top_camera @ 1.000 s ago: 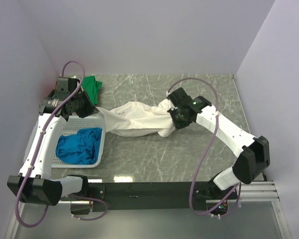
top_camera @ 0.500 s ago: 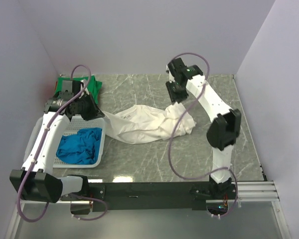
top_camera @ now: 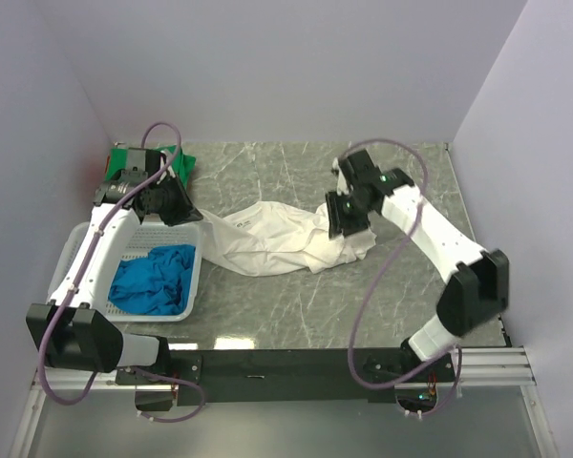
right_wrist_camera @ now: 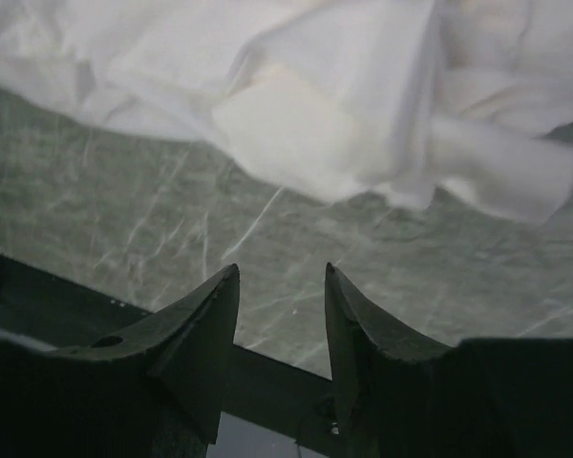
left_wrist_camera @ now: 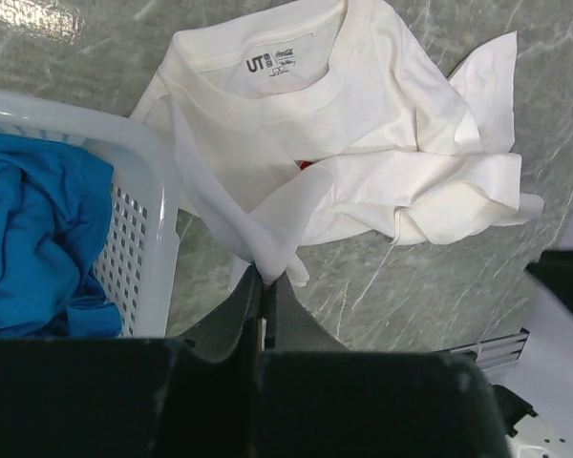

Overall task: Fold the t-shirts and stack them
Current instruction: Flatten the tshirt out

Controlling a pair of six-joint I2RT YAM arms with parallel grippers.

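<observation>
In the top external view, the white t-shirt (top_camera: 277,240) lies rumpled across the middle of the marble tabletop (top_camera: 363,305), drawn out between the two arms. The left end effector (top_camera: 179,207) sits at the shirt's left end, just above the far corner of the white lattice basket (top_camera: 197,277), which holds the bright blue t-shirt (top_camera: 153,279). The green t-shirt (top_camera: 184,168) lies at the far left corner, partly hidden behind the left arm. The right end effector (top_camera: 347,219) is over the white shirt's bunched right end. In the left wrist view, the left end effector (left_wrist_camera: 261,284) has its fingers pressed together, clamped on a lifted fold of the white t-shirt (left_wrist_camera: 363,143), whose neck label faces up; the basket (left_wrist_camera: 143,219) and blue t-shirt (left_wrist_camera: 29,229) are to the left. In the right wrist view, the right end effector (right_wrist_camera: 282,286) has its fingers apart with nothing between them, and the white t-shirt (right_wrist_camera: 344,95) lies on the tabletop (right_wrist_camera: 172,219) just beyond the tips.
</observation>
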